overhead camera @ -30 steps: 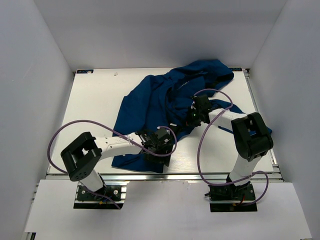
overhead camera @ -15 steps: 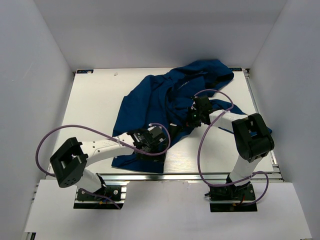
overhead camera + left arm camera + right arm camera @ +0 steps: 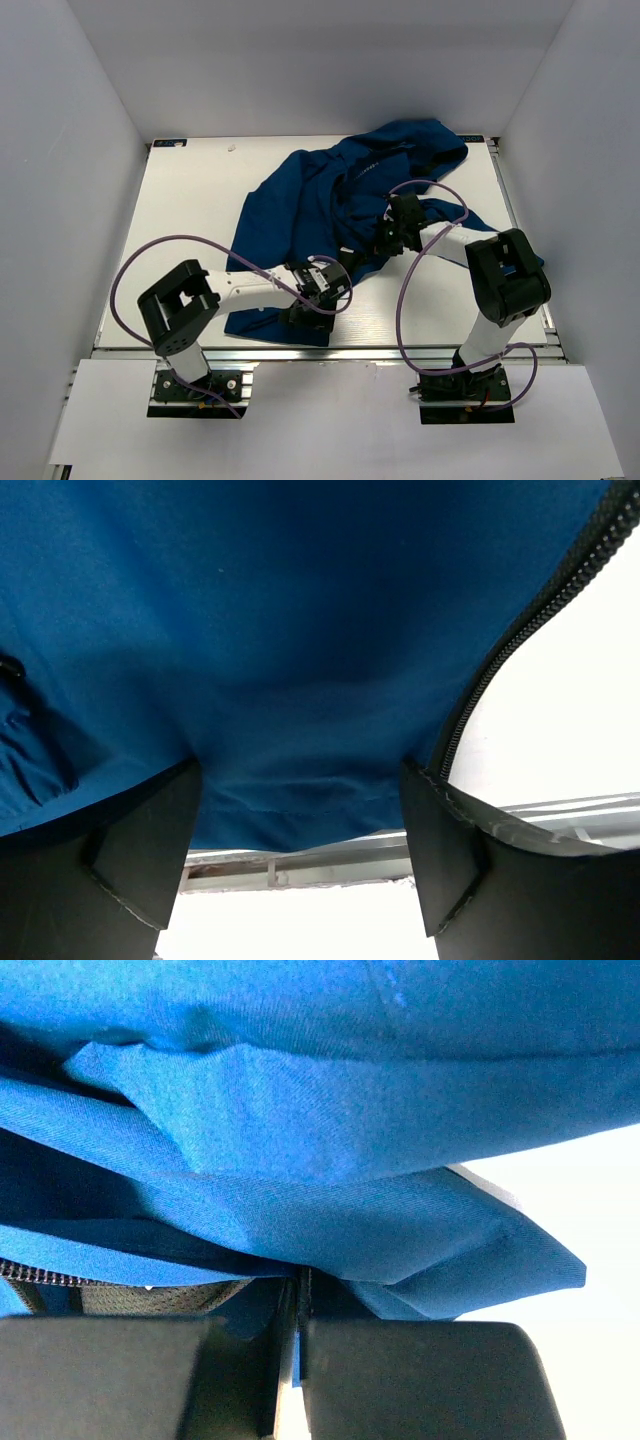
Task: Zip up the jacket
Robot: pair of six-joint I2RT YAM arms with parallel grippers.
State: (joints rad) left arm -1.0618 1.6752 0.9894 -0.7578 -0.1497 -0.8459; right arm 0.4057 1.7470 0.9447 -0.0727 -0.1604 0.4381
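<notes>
Left jaws apart, astride the hem of the jacket [image 3: 290, 200] beside its zipper [image 3: 520, 635] | right jaws clamped on a jacket fold | jacket crumpled on white counter [image 3: 190, 210]

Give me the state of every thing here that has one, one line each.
jacket: crumpled on the table, front open, not zipped.
zipper: undone, one bare row of teeth along the front edge.
left gripper: open, fingers either side of the jacket's bottom hem.
right gripper: shut on a fold of the jacket.
</notes>
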